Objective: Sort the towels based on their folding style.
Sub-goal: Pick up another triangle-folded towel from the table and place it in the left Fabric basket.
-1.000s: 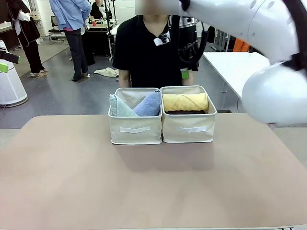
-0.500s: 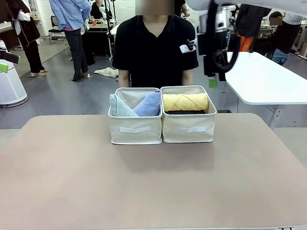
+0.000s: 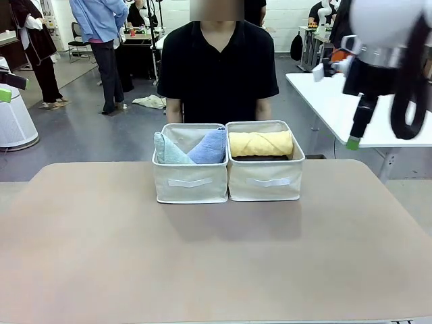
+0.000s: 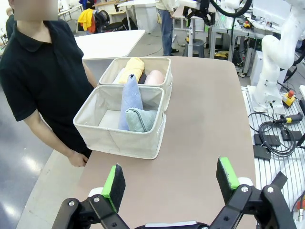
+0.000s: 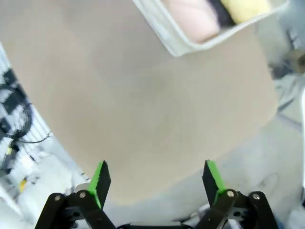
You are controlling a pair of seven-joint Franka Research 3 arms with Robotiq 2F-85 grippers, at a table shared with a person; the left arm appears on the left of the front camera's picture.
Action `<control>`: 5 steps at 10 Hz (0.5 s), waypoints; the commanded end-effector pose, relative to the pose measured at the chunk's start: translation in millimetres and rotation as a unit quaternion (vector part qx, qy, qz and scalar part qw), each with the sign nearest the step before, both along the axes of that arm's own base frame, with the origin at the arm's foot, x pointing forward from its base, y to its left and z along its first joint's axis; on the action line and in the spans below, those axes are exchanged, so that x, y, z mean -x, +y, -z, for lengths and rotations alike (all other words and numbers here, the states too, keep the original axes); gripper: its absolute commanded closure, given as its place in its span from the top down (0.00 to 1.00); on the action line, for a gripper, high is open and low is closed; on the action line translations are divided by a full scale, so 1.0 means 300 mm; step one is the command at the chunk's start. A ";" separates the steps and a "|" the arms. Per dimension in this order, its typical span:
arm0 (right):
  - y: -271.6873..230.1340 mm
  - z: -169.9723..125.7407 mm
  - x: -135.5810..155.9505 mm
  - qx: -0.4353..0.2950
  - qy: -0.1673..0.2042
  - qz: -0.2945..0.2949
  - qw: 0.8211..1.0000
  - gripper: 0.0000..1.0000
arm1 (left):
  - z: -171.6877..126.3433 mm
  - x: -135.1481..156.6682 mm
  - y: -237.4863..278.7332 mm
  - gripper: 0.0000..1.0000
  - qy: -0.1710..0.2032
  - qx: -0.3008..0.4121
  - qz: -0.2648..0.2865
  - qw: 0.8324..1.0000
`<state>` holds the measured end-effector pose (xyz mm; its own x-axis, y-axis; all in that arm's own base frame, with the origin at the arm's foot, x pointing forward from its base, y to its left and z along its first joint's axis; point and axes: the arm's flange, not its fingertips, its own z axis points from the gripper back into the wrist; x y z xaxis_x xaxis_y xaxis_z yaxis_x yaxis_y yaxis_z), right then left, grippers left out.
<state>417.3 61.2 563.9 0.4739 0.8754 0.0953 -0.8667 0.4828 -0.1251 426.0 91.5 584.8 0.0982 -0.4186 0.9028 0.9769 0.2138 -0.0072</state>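
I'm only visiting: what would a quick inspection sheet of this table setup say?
Surface: tan table, bare in front of the bins.
Job's things: mint towel and blue towel, cone-folded, in left bin; rolled yellow towel over a dark towel, with a pink towel, in right bin.
Clutter: nothing seen.
Grippers: left pincer open, empty; right pincer open, empty, raised off the table's right side.
Cables: black cables beside the table.
Surroundings: person behind the bins; other tables, people farther off.

CHANGE: your right arm point(image 3: 378, 40) has swung from close before the camera to the far right, high above the surface | its fingers point(image 3: 354, 138) now hang down, apart
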 end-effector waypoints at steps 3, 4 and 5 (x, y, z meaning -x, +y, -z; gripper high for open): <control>-0.012 -0.014 -0.067 -0.079 -0.039 -0.082 0.993 1.00 | -0.003 0.005 0.002 1.00 -0.003 0.007 0.003 1.000; 0.002 -0.013 -0.089 -0.094 -0.038 -0.064 0.993 1.00 | -0.003 0.005 0.002 1.00 -0.003 0.007 0.003 1.000; -0.025 -0.031 -0.009 -0.054 -0.044 -0.063 0.996 1.00 | -0.003 0.005 0.002 1.00 -0.003 0.007 0.003 1.000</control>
<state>430.9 59.9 569.6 0.3477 0.9033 0.2511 -0.9106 0.3892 -0.1391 426.0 91.5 584.7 0.0984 -0.4186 0.9028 0.9769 0.2138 -0.0073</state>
